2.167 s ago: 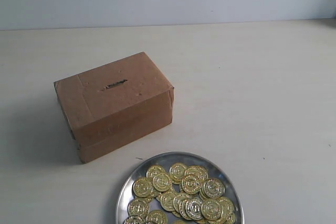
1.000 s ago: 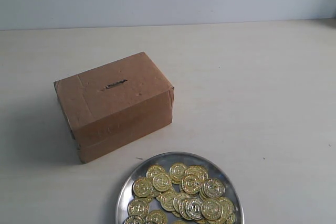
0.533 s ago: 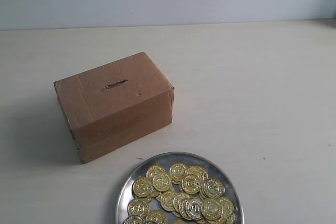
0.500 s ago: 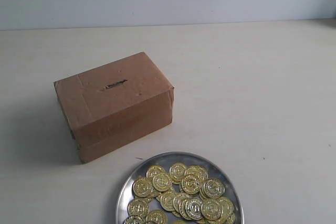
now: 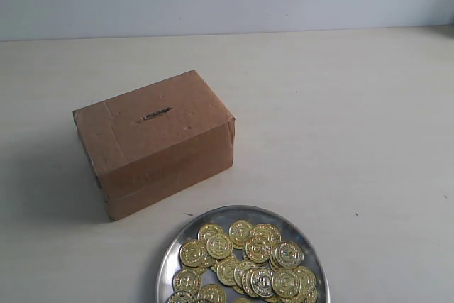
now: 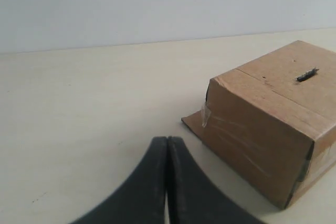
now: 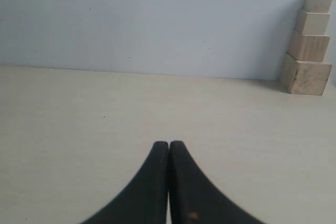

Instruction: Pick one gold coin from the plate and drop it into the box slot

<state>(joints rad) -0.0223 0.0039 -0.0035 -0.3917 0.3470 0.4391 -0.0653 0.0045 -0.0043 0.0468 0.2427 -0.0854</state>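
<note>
The brown cardboard box [image 5: 154, 140] stands left of centre on the table, its dark slot [image 5: 155, 114] in the top face. In front of it, at the lower edge, sits the silver plate [image 5: 173, 253] heaped with several gold coins [image 5: 245, 260]. Neither gripper shows in the exterior view. In the left wrist view my left gripper [image 6: 167, 140] is shut with nothing in it, low over the table, the box [image 6: 273, 124] and its slot [image 6: 307, 74] a little way off to one side. My right gripper [image 7: 169, 144] is shut and empty, over bare table; plate and box are out of its view.
A stack of pale wooden cubes [image 7: 307, 45] stands against the wall, seen only in the right wrist view. The light table [image 5: 340, 125] stretches to a pale wall behind.
</note>
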